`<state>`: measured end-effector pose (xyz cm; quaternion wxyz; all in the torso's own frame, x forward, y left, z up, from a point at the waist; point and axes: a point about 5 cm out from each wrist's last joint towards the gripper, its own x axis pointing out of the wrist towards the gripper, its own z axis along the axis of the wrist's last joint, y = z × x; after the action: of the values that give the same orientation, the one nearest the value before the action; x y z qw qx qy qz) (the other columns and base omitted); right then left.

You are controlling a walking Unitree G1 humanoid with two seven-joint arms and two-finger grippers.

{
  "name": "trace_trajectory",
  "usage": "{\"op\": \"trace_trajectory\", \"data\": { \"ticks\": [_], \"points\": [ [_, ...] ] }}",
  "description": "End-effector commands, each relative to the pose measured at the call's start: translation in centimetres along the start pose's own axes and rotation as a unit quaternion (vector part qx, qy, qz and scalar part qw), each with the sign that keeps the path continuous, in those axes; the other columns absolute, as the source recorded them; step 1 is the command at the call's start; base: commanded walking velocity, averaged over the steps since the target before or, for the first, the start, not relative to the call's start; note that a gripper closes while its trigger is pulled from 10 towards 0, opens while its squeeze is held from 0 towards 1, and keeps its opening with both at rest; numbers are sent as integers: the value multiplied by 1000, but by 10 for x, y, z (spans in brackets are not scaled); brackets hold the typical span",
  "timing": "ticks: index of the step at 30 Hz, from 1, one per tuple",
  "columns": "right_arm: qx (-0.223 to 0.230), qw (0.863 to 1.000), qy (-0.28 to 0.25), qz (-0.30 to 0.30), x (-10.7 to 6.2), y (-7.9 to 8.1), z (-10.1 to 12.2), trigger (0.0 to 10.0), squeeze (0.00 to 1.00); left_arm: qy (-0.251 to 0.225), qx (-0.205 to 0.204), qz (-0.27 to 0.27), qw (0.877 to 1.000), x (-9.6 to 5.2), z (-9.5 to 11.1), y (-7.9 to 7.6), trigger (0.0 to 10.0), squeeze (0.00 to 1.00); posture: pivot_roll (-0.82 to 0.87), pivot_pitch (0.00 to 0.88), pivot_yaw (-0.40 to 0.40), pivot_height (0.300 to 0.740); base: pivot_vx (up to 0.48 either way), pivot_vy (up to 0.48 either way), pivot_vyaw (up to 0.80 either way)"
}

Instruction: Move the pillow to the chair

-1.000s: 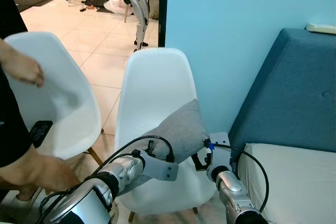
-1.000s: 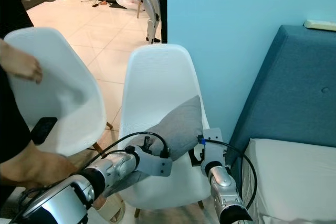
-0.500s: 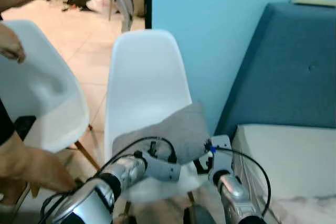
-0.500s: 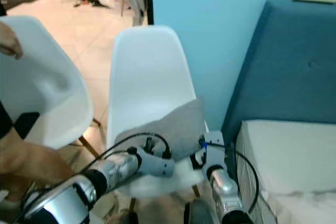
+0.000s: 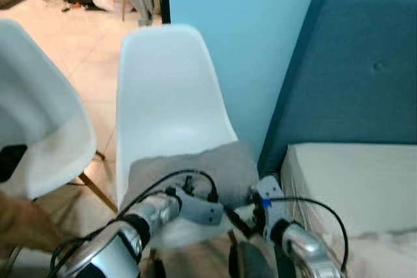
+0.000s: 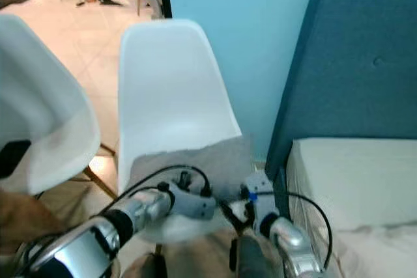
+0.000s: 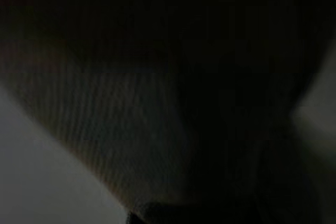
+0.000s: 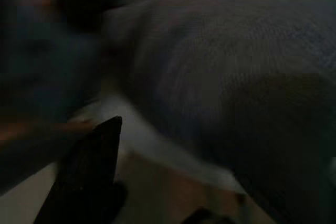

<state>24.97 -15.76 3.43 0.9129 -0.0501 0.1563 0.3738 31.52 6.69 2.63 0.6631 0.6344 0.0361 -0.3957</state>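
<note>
The grey pillow [image 5: 195,168] lies flat on the seat of the white chair [image 5: 166,89], its far edge against the backrest. My left gripper [image 5: 215,211] reaches in at the pillow's near edge; its fingers are hidden, and grey ribbed fabric [image 7: 121,129] sits close in the dark left wrist view. My right gripper [image 5: 240,221] hangs just off the pillow's near right corner. In the right wrist view one black finger [image 8: 86,174] stands apart from the pillow [image 8: 236,93], with nothing in the gap.
A second white chair [image 5: 36,115] stands to the left, with part of a person [image 5: 19,226] low beside it. A blue padded headboard [image 5: 355,76] and white mattress [image 5: 352,180] are on the right. Blue wall behind; tiled floor beyond.
The camera has shifted. The pillow went from leaning tilted against the backrest to lying flat on the seat. My right gripper came off its corner and drew back.
</note>
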Motion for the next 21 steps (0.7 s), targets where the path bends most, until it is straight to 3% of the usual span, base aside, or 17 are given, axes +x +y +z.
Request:
{"op": "trace_trajectory", "data": {
  "ticks": [1, 5, 21],
  "points": [
    [-15, 998, -50, 44, 6, 8, 24, 10000, 0, -3, -6, 1, 1000, 1, 2, 3, 10000, 0, -96, 99, -12, 619, 0, 0, 0],
    [-33, 993, -87, 69, 0, 12, 37, 10000, 0, -1, -12, -2, 1000, 0, 1, 1, 10000, 0, -97, 97, -12, 619, 0, 0, 0],
    [-34, 993, -69, 84, -7, 21, 38, 10000, 0, 6, -7, -3, 1000, 0, -1, 0, 10000, 0, -97, 107, -22, 599, 0, 0, 0]
  ]
}}
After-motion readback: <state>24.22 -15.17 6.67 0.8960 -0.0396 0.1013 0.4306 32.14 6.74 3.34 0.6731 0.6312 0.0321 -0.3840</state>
